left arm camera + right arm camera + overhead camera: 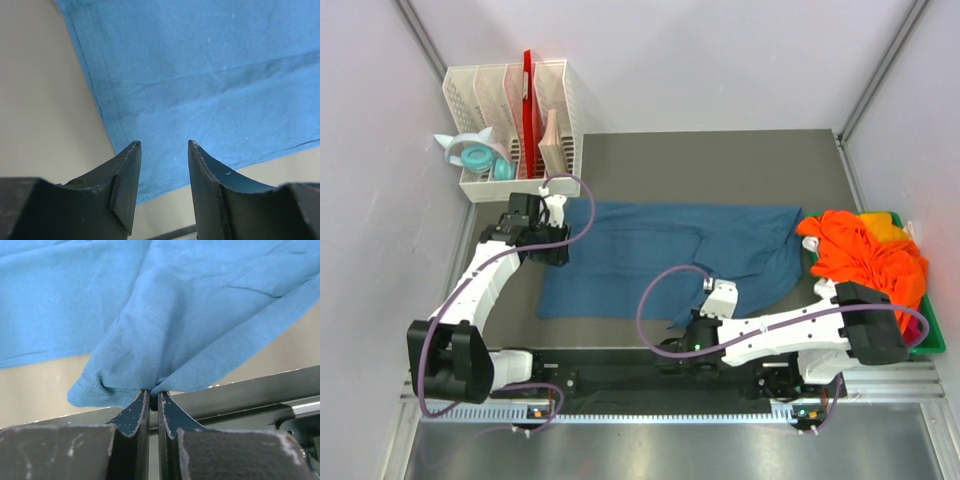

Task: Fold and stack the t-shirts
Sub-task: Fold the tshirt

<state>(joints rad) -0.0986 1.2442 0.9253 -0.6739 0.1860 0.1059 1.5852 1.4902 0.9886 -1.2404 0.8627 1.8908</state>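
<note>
Far left: white file rack (510, 110), no part of the step. Left: left gripper (164, 145), jaws spread with nothing between them, poised low over the left edge of the teal t-shirt (650, 250), spread across the table (720, 165). Centre: right gripper (154, 394), fingers pressed together on a bunched pinch of the shirt's near edge, close to the table's front rail. Right: orange t-shirts (860, 255) heaped in and over the green bin (932, 345), apparently unfolded. Step judged in hand: first fold of the teal shirt. To do it well: lower the left jaws onto the hem and close on a clean bite of cloth; raise both pinches level and together; keep the fabric lightly taut between the grips; lay the lifted edge over without dragging the layer beneath; release only once the edges meet squarely.
</note>
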